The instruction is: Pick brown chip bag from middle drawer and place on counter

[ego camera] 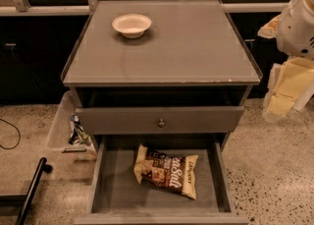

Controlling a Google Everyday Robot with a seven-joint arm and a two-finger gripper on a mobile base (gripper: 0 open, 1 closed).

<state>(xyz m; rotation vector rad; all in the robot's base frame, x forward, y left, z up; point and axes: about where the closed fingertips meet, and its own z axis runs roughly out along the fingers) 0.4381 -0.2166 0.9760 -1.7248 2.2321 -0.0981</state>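
Note:
The brown chip bag (167,171) lies flat on the floor of the open middle drawer (110,189), a little right of centre, with its white "Sea Salt" lettering facing up. The drawer is pulled out toward me below a closed drawer front with a small round knob (161,123). The counter (186,47) is the cabinet's flat grey top above. My gripper (283,98) hangs at the right edge of the view, beside the cabinet's right side above counter height. It is well above and to the right of the bag and holds nothing that I can see.
A small white bowl (131,25) stands on the counter's far left part. A clear plastic bin (64,126) with a few items sits on the floor left of the cabinet. A black bar (32,189) slants across the bottom left. Dark cabinets stand behind.

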